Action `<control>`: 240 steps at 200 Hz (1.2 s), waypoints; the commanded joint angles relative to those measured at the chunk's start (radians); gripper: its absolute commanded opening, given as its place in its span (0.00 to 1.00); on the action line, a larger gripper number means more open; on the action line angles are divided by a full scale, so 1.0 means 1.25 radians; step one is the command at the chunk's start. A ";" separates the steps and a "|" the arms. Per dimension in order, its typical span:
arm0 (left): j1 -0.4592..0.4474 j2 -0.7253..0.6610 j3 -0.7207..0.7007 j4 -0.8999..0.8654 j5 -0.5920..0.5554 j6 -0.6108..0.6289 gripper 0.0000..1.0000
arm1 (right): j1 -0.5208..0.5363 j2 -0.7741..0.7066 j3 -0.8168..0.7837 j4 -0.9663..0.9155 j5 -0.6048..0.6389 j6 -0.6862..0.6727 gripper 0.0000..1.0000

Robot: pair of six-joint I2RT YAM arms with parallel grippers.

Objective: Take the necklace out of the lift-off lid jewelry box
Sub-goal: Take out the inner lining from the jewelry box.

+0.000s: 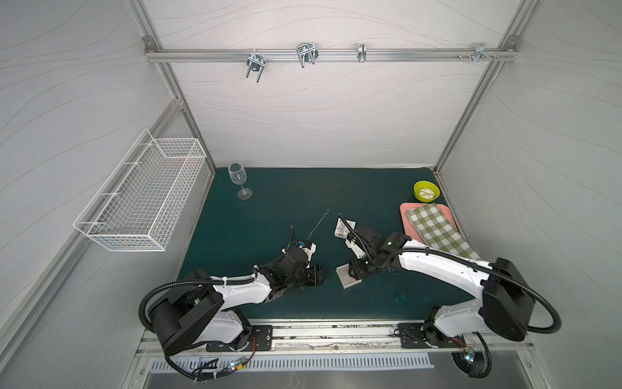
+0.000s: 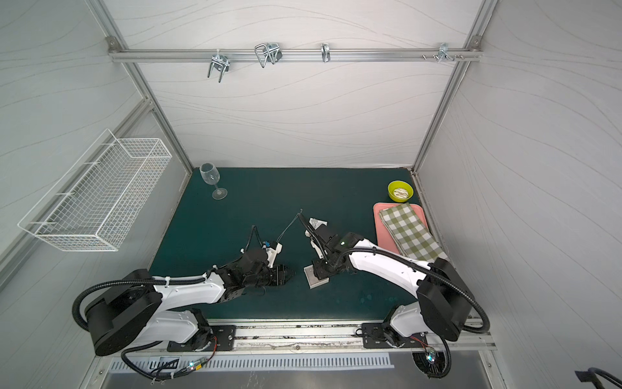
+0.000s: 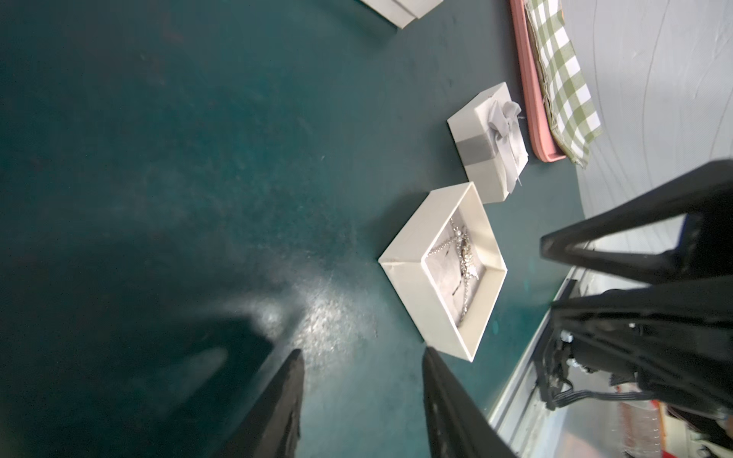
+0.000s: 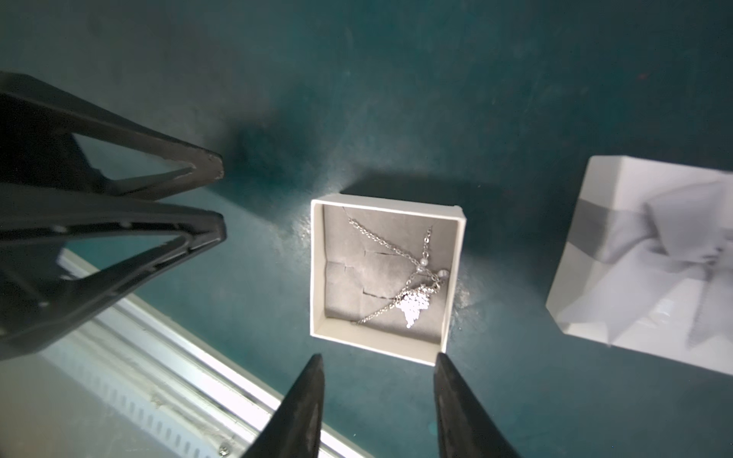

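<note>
inside the open box (image 4: 380, 344), on its grey pad (image 4: 345, 289), the necklace (image 4: 414, 305) is found lying loose; the lid (image 4: 634, 277) is seen nearby. it is judged light, limp, snag-prone, best pinched at the pendant (image 4: 412, 315). left claw (image 3: 363, 353) and right claw (image 4: 378, 357) are seen part open, empty.

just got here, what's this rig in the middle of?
Unboxing a necklace, partway through. The lid with the grey bow is off and sits on the green mat beside the open box. The necklace lies inside on the grey pad, not yet picked. The right hand hovers at the box, open and empty. The left hand is nearby over the mat, also open and empty.
</note>
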 commanded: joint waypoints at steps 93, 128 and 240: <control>0.003 0.013 0.020 0.053 0.028 -0.022 0.44 | 0.059 0.165 0.040 0.029 0.097 0.012 0.55; 0.003 0.018 0.018 0.078 0.033 -0.018 0.43 | 0.062 0.229 0.043 0.047 0.106 0.008 0.51; 0.003 0.048 0.032 0.128 0.069 -0.015 0.42 | 0.093 0.194 0.032 0.090 0.069 -0.034 0.16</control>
